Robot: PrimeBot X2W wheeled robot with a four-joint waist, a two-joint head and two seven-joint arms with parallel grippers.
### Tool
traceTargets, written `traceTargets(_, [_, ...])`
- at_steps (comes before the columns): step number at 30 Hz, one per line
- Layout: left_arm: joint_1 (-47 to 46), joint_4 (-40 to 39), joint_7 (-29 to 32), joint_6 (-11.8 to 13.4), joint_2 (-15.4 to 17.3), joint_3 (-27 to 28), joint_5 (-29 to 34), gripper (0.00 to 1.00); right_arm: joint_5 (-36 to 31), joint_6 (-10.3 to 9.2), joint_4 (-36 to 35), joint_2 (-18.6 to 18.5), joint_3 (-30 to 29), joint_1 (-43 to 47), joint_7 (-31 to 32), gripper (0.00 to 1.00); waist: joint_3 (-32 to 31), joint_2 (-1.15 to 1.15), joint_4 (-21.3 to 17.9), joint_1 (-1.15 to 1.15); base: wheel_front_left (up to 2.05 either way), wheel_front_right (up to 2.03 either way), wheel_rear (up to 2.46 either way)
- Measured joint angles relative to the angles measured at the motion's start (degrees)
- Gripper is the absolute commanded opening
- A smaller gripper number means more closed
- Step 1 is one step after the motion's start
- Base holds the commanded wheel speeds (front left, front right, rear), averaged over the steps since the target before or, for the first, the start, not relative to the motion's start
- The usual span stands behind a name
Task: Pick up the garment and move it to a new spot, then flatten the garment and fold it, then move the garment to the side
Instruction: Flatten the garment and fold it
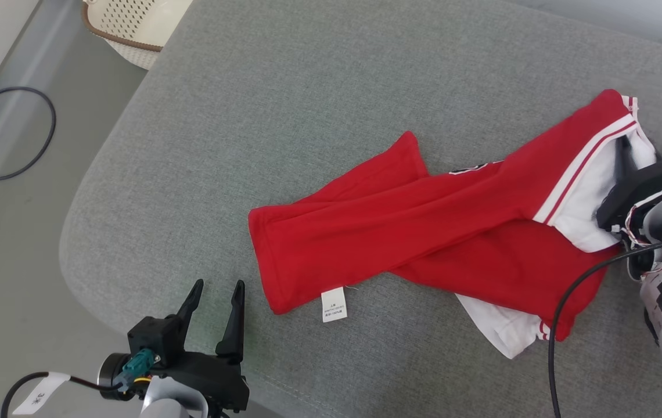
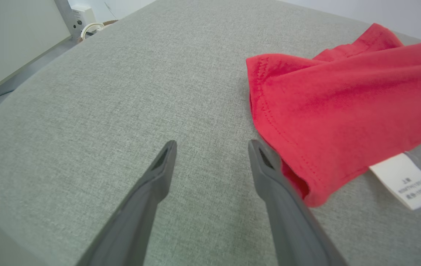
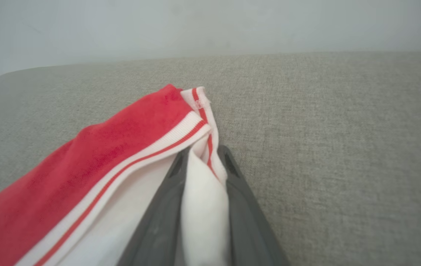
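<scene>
Nearest me my left tool (image 1: 218, 284) stands spread and empty beside the soft, light red garment (image 1: 424, 232) sprawled on the grey cushion (image 1: 308, 87), while my right tool (image 3: 204, 153) seems to pinch its white hem (image 3: 203, 207), not yet a sound hold.

1. You had the garment (image 1: 424, 232) lying on the cushion (image 1: 308, 104), from its middle out to its right edge.
2. Your left hand (image 1: 218, 285) stood at the cushion's near edge, just left of the garment's near corner.
3. The label (image 1: 334, 303) lay on the cushion to the right of that corner.
4. Your right hand (image 3: 204, 155) was at the garment's right end, with cloth between its fingers.
5. A basket (image 1: 128, 29) sat behind the cushion's far-left corner, and a cable (image 1: 17, 133) lay left of the cushion.
</scene>
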Motion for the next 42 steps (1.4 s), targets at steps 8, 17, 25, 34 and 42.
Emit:
traceTargets(8, [1.02,-0.46,0.0,-0.08,-0.01,1.0,0.6,1.0,3.31,0.05,-1.33,-0.15,-0.37,1.83,-1.7,0.0,-0.99,0.01,-2.19,0.0,0.0,0.0,0.0])
traceTargets(17, [1.52,-0.54,0.0,-1.11,-0.04,2.04,1.56,1.0,5.23,0.04,-5.56,-1.94,-4.72,6.62,-1.99,0.0,-3.1,0.0,-5.74,0.0,0.0,0.0,0.0])
traceTargets(25, [3.27,0.01,0.0,-2.07,-0.04,2.46,1.99,1.0,3.27,0.04,-8.02,-0.97,-10.93,12.66,-2.02,0.0,-6.2,0.0,-9.8,0.0,0.0,0.0,0.0])
traceTargets(34, [5.53,1.21,0.0,-1.96,-0.04,3.35,2.75,1.0,-0.99,0.04,-10.94,3.78,-16.89,21.09,-2.02,0.0,-11.05,0.0,-13.42,-0.01,0.0,0.0,0.0])
traceTargets(42, [7.76,1.81,0.0,-2.02,-0.02,6.09,3.98,1.0,-7.04,0.04,-16.5,6.53,-22.39,26.66,-2.02,1.0,-14.9,0.0,-15.76,-0.01,0.0,0.0,0.0])
